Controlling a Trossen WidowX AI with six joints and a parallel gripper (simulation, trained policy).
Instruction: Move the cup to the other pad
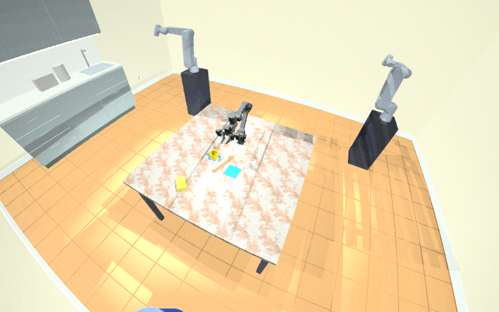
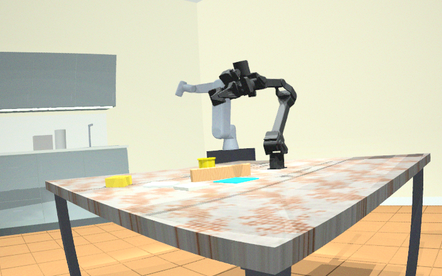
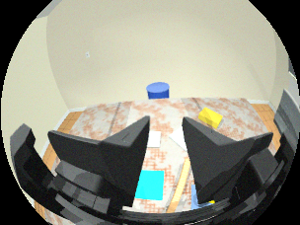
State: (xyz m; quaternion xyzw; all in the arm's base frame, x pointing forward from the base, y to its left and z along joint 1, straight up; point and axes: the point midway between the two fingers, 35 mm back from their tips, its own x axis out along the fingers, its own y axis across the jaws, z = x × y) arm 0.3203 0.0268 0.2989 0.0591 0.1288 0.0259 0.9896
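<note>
The yellow cup (image 1: 214, 154) (image 2: 207, 162) stands upright on the blue pad (image 1: 220, 158); only a sliver of the cup shows low in the wrist view, beside the blue pad (image 3: 194, 198). No marbles can be made out. The cyan pad (image 1: 232, 171) (image 2: 236, 180) (image 3: 152, 186) lies flat on the other side of the wooden bar, with nothing on it. My gripper (image 1: 224, 141) (image 3: 166, 120) is partly open, with nothing between its fingers. It hangs well above the table, on the arm's side of the cup, and touches neither cup nor pads.
A wooden bar (image 1: 222, 163) (image 2: 221, 172) (image 3: 180, 187) stands between the two pads. A yellow block (image 1: 180, 182) (image 2: 117, 181) (image 3: 210, 117) lies farther from the arm. Two flat white tiles, one at left (image 3: 154, 139), lie beyond the bar. A blue cylinder (image 3: 158, 91) stands past the table.
</note>
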